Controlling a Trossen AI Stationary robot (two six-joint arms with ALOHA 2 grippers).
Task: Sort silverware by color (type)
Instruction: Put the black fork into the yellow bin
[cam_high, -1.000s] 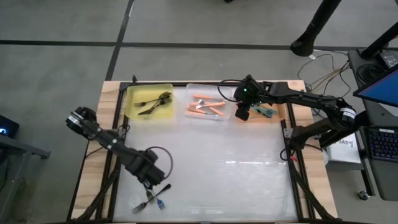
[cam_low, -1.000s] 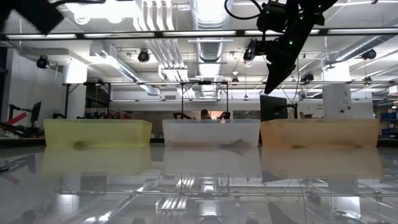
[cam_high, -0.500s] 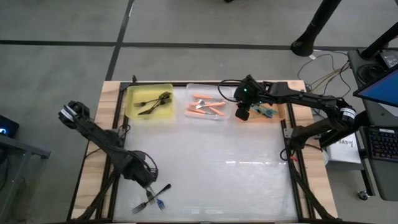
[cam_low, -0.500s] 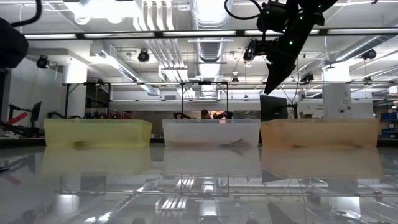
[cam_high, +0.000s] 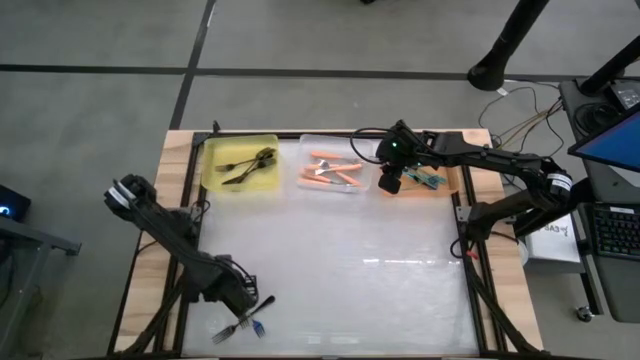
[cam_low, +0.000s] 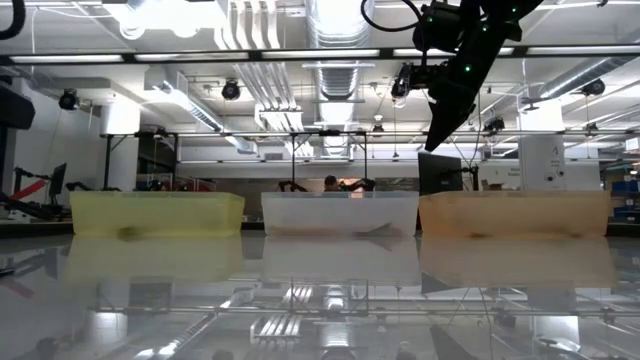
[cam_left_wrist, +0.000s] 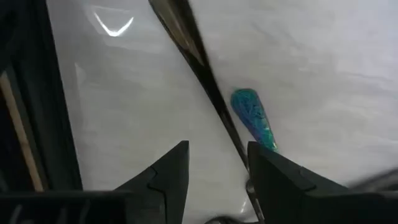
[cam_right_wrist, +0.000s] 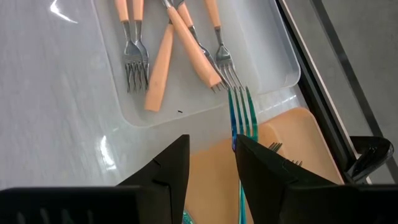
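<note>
Leftmost, near the front of the table (cam_high: 380, 290): left gripper (cam_high: 238, 296), low over the surface, fingers (cam_left_wrist: 168, 177) spread with nothing between them. Just beside it, a small cluster of loose forks (cam_high: 240, 325) lying flat. Among them a black-handled fork (cam_left_wrist: 199, 56) running slantwise up to one fingertip, and a teal handle (cam_left_wrist: 254, 118) lying close against it. Cannot tell from the wrist view whether the black handle touches the finger.

Further back along the far edge, a row of three trays side by side. First a yellow tray (cam_high: 212, 180) with black-handled forks (cam_high: 248, 163) crossed in it. Next, in the middle, a clear tray (cam_high: 306, 142) with orange-handled forks (cam_high: 332, 172) heaped loosely, tines pointing various ways. Then an orange tray (cam_high: 452, 182) with teal forks (cam_high: 430, 180) partly hidden under the arm.

Rightmost: right gripper (cam_high: 390, 181), reaching in from the right side, raised well above the trays in the low view and poised over the seam between clear tray and orange tray. Below its parted fingertips, a teal fork (cam_right_wrist: 241, 124), not held, tines forward past the fingers, seen along one finger's (cam_right_wrist: 261, 171) inner edge.
</note>
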